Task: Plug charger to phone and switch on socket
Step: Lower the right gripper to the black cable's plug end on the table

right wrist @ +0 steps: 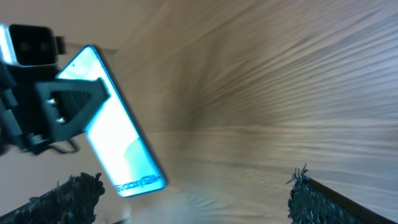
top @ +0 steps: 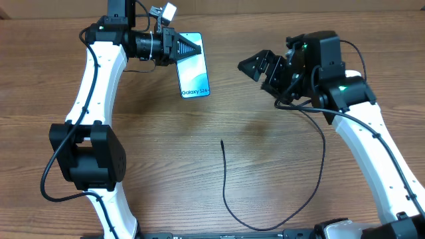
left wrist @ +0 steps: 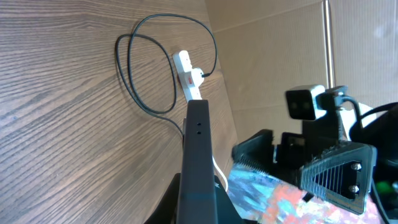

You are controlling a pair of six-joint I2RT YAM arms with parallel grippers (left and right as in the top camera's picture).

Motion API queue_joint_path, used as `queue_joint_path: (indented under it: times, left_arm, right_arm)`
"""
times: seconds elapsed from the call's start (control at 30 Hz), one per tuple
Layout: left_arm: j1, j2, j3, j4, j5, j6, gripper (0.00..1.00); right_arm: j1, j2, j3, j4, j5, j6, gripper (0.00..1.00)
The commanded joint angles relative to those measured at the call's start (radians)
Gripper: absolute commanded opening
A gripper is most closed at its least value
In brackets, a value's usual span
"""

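Your left tool [top: 196, 46] pinches phone [top: 194, 76] at top end; screen reads "Galaxy S24". Your right tool [top: 251, 66] spread, near phone, not touching. Black cable [top: 224, 179] loose on tabletop [top: 265, 166]; power strip [left wrist: 188, 78] beside cable loop.

Matt wood-grain table [top: 265, 166], glossy phone [top: 194, 76]

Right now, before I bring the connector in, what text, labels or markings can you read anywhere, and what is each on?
"Galaxy S24": on the lower end of the phone screen, overhead view; characters after it too small.
Same line, right wrist view: blurred, unreadable.
Red markings on the power strip, left wrist view: too small to read.
No other text shows.
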Motion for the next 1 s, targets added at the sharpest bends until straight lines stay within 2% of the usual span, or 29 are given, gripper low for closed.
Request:
queue_joint_path:
  times: [0.0, 0.17, 0.27, 0.4, 0.6, 0.67, 0.97]
  left_arm:
    - [-0.001, -0.028, 0.003, 0.000, 0.016, 0.021, 0.04]
    - [-0.001, -0.028, 0.003, 0.001, 0.016, 0.022, 0.04]
    - [-0.001, -0.028, 0.003, -0.002, 0.016, 0.021, 0.04]
    - [-0.001, -0.028, 0.003, -0.003, 0.016, 0.021, 0.04]
    - [-0.001, -0.028, 0.003, -0.002, 0.012, 0.021, 0.04]
    - [-0.001, -0.028, 0.003, -0.002, 0.012, 0.021, 0.04]
    - [-0.001, -0.028, 0.003, 0.014, 0.008, 0.018, 0.04]
  right_arm:
    - [0.007, -0.012, 0.031, -0.123, 0.224, -0.130, 1.00]
    - [0.117, 0.000, 0.025, -0.297, 0.386, -0.240, 1.00]
    - [0.224, 0.001, -0.027, -0.313, 0.492, -0.239, 1.00]
    - [0.327, 0.002, -0.137, -0.256, 0.502, -0.180, 1.00]
    - [0.378, 0.002, -0.310, -0.091, 0.483, -0.106, 1.00]
    - [0.388, 0.002, -0.359, -0.025, 0.488, -0.100, 0.95]
    - [0.490, 0.106, -0.386, 0.040, 0.514, -0.086, 0.93]
